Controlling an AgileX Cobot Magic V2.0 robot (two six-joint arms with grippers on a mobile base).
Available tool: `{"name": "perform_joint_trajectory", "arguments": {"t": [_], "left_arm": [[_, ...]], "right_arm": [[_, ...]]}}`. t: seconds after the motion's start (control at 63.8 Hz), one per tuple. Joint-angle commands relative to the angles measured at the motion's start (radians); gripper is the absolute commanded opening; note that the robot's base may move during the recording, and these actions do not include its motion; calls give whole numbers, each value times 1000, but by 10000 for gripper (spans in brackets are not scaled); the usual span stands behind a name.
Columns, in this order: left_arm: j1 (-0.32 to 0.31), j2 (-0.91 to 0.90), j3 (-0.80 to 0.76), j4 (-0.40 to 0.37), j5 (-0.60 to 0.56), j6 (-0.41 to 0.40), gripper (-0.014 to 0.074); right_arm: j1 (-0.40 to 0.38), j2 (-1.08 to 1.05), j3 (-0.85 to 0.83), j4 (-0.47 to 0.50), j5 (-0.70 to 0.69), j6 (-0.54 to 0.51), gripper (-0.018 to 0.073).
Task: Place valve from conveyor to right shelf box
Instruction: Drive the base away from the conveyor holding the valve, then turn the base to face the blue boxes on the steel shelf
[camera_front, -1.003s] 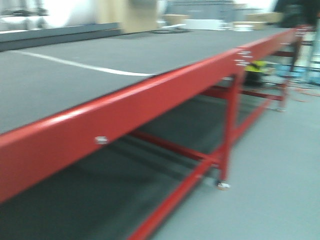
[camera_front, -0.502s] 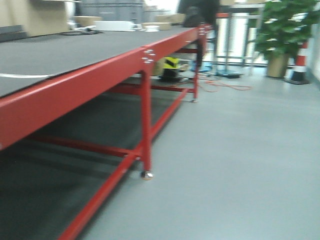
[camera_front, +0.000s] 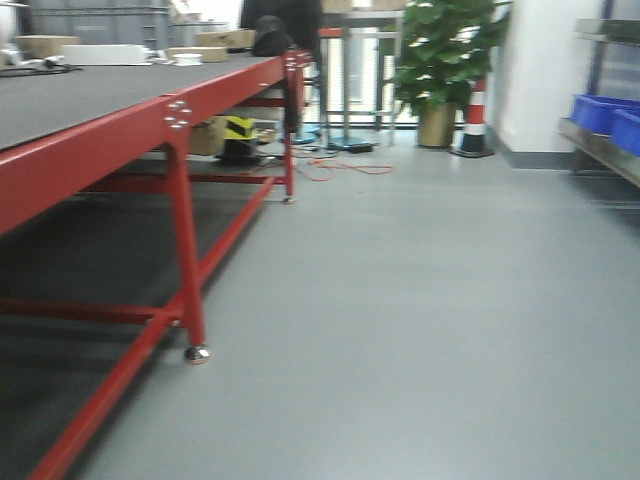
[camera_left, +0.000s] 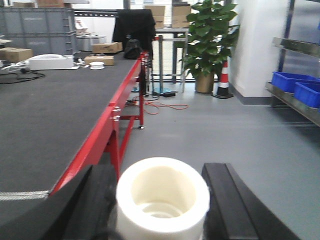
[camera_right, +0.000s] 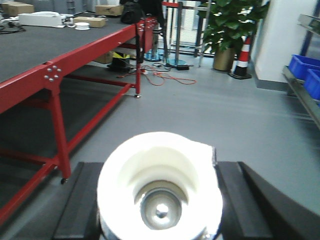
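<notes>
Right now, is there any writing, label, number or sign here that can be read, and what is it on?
No text is legible in any view.
Grey plastic crates: faint front marks, too blurred to read.
Brown cardboard boxes: any print too small to read.
Red-and-white striped traffic cone: bands only.
White hollow valve in the left hand, second valve in the right hand: no marking shows.

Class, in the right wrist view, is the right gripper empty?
No, the right gripper holds the valve, which sits between its two black fingers.
</notes>
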Motion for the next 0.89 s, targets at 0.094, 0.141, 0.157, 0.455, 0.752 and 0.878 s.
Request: {"name": "perform_joint_trajectory", "arguments": {"t": [0.094,0.141,0.157,0.455,0.752,0.878], "left_arm": [[-5,-8,-7,-1,-59,-7,-111],[-5,-8,-7,-1,-59,-7,-111],[-5,-8,-7,-1,-59,-7,-111],[-5,-8,-7,-1,-59,-7,-111],[-5,-8,-7,-1,-59,-7,-111],[-5,-8,-7,-1,-59,-7,-111]], "right_arm": [[0,-9,-10,-4,-82,-7,-153],[0,-9,-10,-4,-82,-7,-153],[0,-9,-10,-4,-82,-7,-153],[0,-9,-10,-4,-82,-7,-153],[0,-9,-10,-4,-82,-7,-153],[0,-9,-10,-4,-82,-7,-153]]}}
